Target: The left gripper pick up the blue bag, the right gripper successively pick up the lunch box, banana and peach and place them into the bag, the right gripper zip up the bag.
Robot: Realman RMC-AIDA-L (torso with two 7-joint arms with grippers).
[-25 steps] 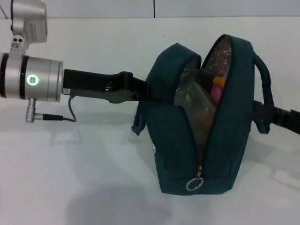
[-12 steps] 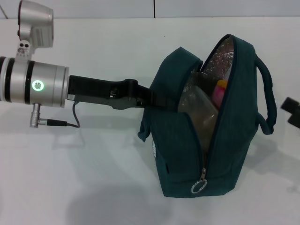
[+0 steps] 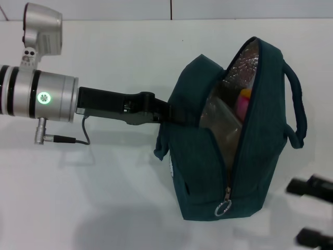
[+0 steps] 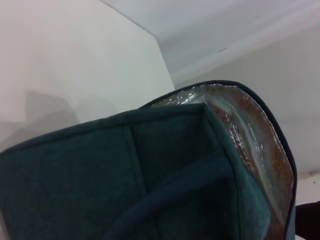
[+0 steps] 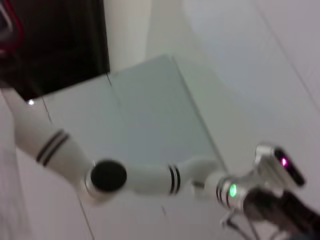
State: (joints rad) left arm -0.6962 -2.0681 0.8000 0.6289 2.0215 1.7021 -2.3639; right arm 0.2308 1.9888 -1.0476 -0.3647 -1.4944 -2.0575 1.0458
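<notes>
Dark teal bag (image 4: 150,175) close up, silver foil lining (image 4: 250,135) along its open edge.

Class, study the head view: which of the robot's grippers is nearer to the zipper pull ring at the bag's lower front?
Right. The right gripper sits beside the zipper pull ring; the left gripper grips the blue bag higher up.

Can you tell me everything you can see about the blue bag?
The blue bag is dark teal cloth and stands upright on the white table. Its zipper is still open, showing shiny silver lining and a clear lunch box with something pink and yellow behind it. A silver ring pull hangs low on the near end. It has a carry handle on each side. The left claw grips the bag's left side.
</notes>
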